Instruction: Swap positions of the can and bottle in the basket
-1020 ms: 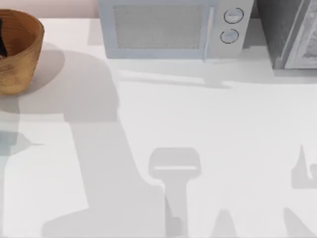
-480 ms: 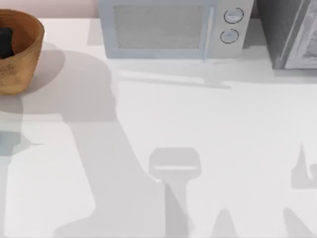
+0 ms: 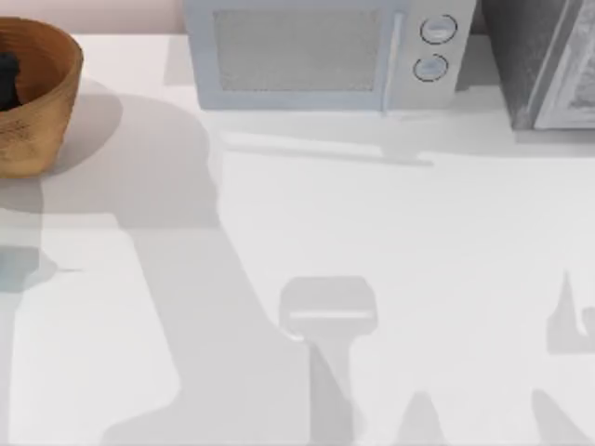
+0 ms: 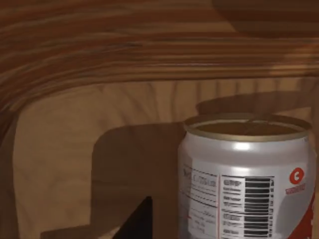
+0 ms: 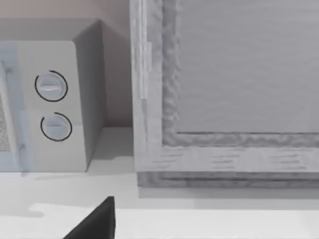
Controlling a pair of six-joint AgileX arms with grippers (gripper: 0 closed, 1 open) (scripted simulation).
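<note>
Standing at the bench's (image 3: pixel 390 279) far-left corner, cut by the frame edge, the basket (image 3: pixel 42 111) holds the left pincer (image 3: pixel 7 82), its spread impossible to tell. Inside, the can (image 4: pixel 246 179) stands upright near the wooden wall, white with barcode, red mark, gold rim.

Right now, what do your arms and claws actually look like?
Little of them is in sight. My left claw, in the basket, is a plain matte black block; its fingertip is a sharp-edged black wedge, unmarked. The right claw's fingertip, well in front of the microwave, is the same plain black wedge.
</note>
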